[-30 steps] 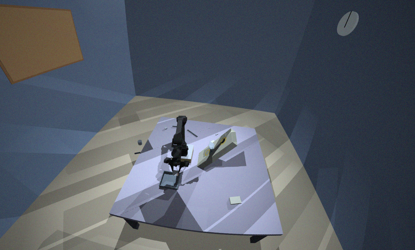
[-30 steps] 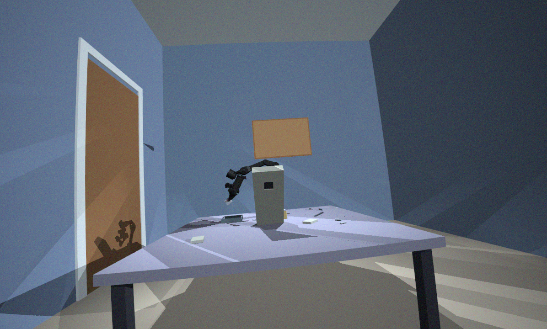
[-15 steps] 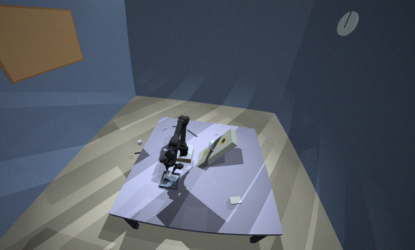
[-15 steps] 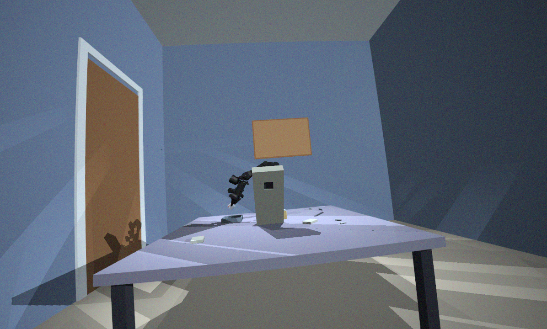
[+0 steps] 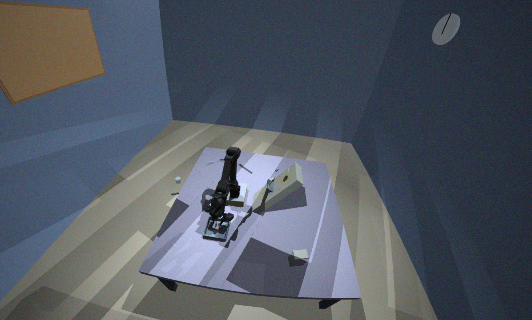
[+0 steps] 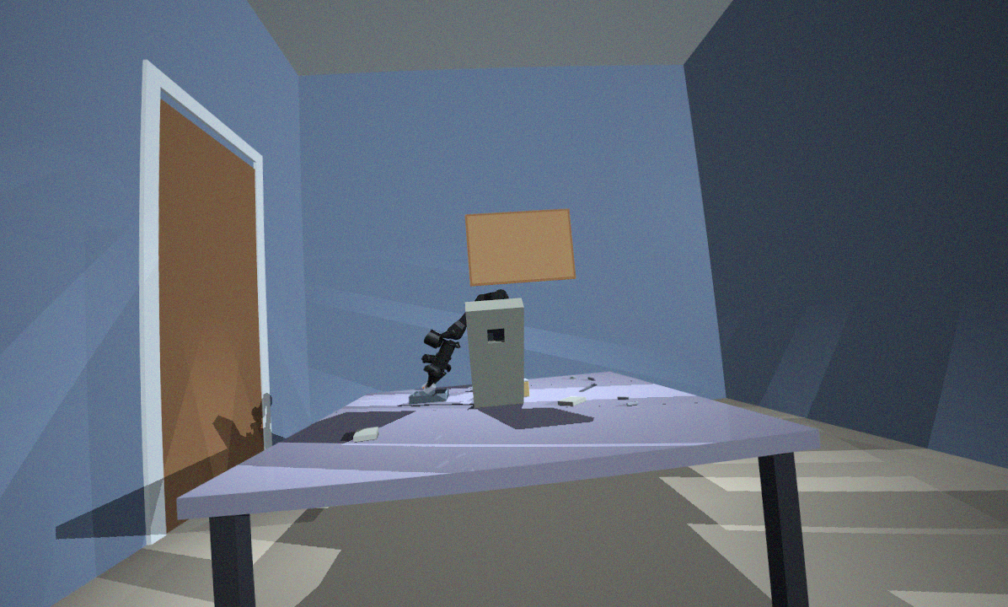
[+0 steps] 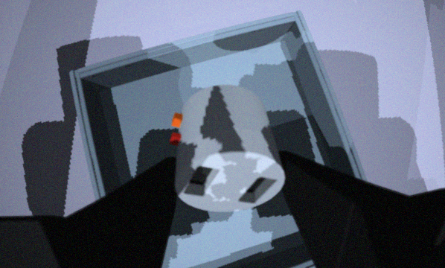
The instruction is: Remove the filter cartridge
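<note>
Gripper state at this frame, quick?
Gripper: jaws closed on the filter cartridge, which is over the tray.

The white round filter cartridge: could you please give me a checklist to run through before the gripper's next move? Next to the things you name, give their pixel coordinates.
1. White cylindrical cartridge point(image 5: 216, 225) point(image 7: 228, 149) out of the pale service panel point(image 5: 279, 190) point(image 6: 496, 369): ok.
2. Black parallel-jaw gripper point(image 5: 216, 222) point(image 7: 227, 163) shut on the cartridge: ok.
3. Cartridge within the walls of the blue-grey square tray point(image 5: 215, 239) point(image 6: 427, 398) point(image 7: 328, 100), seen from above: ok.
4. Cartridge resting on the tray floor: cannot tell.
5. Gripper open and touching nothing: not ok.
</note>
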You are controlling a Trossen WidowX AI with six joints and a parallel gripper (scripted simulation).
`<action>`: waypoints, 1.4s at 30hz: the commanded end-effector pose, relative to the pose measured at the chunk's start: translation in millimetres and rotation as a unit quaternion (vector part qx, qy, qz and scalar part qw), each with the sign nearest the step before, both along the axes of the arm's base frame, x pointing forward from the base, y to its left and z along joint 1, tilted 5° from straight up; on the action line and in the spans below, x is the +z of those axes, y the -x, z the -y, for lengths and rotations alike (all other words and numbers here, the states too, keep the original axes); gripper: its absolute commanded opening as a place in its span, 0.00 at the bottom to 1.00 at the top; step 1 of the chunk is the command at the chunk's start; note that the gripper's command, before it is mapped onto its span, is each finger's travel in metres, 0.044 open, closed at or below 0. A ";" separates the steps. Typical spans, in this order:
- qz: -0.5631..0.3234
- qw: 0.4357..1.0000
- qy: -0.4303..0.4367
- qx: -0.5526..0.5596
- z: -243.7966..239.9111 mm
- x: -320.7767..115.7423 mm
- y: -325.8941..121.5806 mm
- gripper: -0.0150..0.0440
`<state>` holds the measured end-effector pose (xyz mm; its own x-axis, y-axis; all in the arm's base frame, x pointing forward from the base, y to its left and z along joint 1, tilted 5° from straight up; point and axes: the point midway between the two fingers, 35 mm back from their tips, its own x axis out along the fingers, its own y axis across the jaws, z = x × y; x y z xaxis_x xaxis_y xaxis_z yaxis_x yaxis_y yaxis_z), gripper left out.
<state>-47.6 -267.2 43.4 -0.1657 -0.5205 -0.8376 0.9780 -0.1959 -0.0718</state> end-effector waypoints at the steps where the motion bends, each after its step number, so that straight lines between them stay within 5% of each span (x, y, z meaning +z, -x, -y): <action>1: 0.000 1.000 0.002 0.003 -1.3 -12.4 0.9 0.25; 3: 0.000 1.000 0.002 0.003 -1.3 -12.4 0.9 0.25; 20: 0.000 1.000 -0.003 0.000 -2.5 -8.9 0.5 1.00; 25: 0.000 1.000 -0.003 0.000 -1.2 -0.2 0.0 1.00; 30: 0.001 1.000 -0.004 0.000 -4.5 59.0 -4.9 1.00; 42: 0.000 1.000 0.004 0.002 0.5 50.7 -3.6 1.00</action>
